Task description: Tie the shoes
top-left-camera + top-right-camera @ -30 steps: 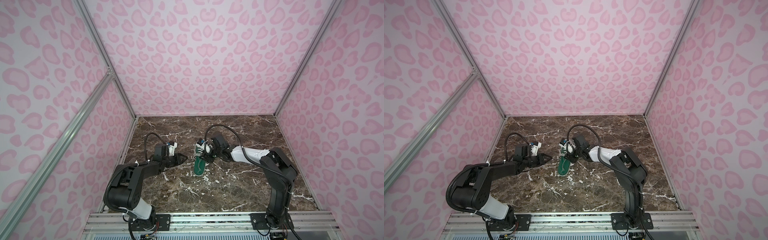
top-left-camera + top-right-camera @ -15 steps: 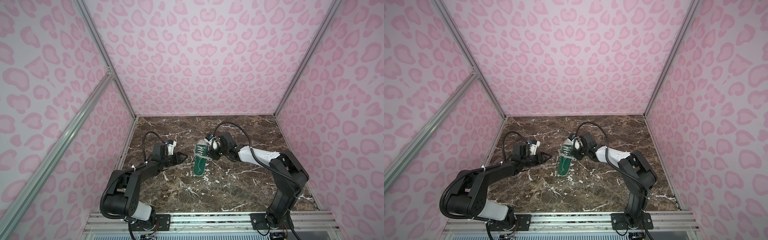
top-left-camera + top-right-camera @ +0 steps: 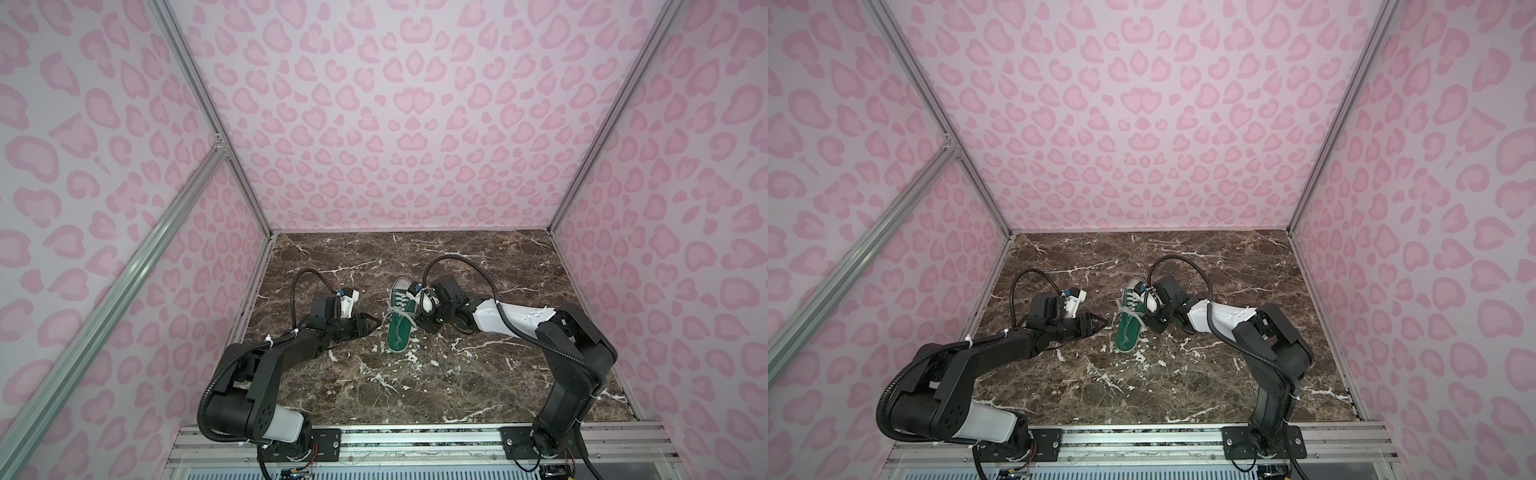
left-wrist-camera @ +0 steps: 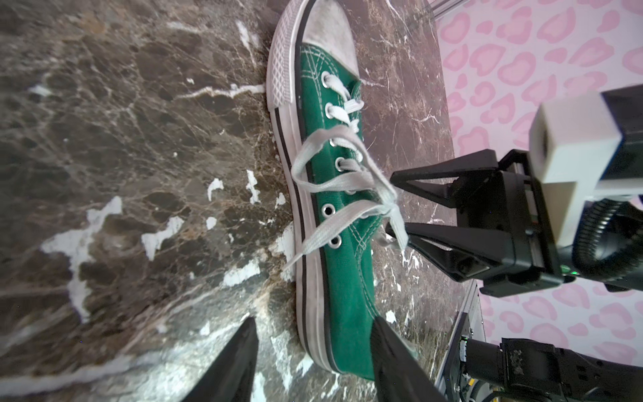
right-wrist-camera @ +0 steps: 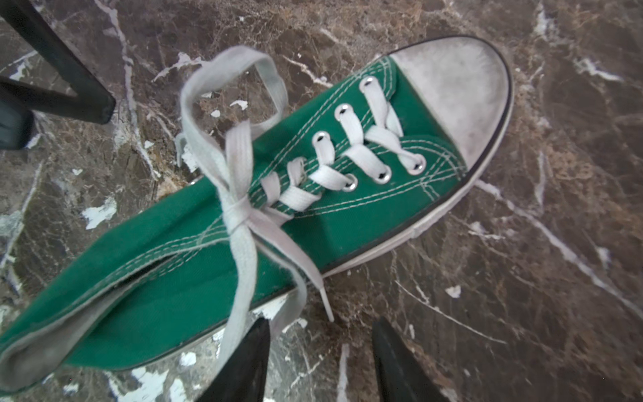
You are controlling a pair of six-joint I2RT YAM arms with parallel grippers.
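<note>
A single green shoe [image 3: 398, 336] [image 3: 1127, 334] lies mid-table on its sole, white toe cap pointing to the back wall. Its white laces [image 5: 240, 212] are drawn into a knot over the tongue, and a loop [image 5: 222, 83] stands out on the left arm's side. My left gripper [image 3: 374, 326] [image 4: 315, 320] is open just beside the shoe's [image 4: 344, 278] heel half, holding nothing. My right gripper [image 3: 420, 313] [image 5: 320, 322] is open at the shoe's [image 5: 348, 226] other side. A lace strand runs against one of its fingers [image 5: 250, 351] but is not pinched.
The dark marble table [image 3: 457, 374] is boxed in by pink patterned walls at the back and both sides. An aluminium rail [image 3: 415, 436] carrying both arm bases runs along the front. One finger of the left gripper [image 5: 101, 108] shows in the right wrist view.
My right gripper has drawn back off the top of the shoe toward the right, uncovering the toe and laces. The left gripper has stayed beside the shoe.
</note>
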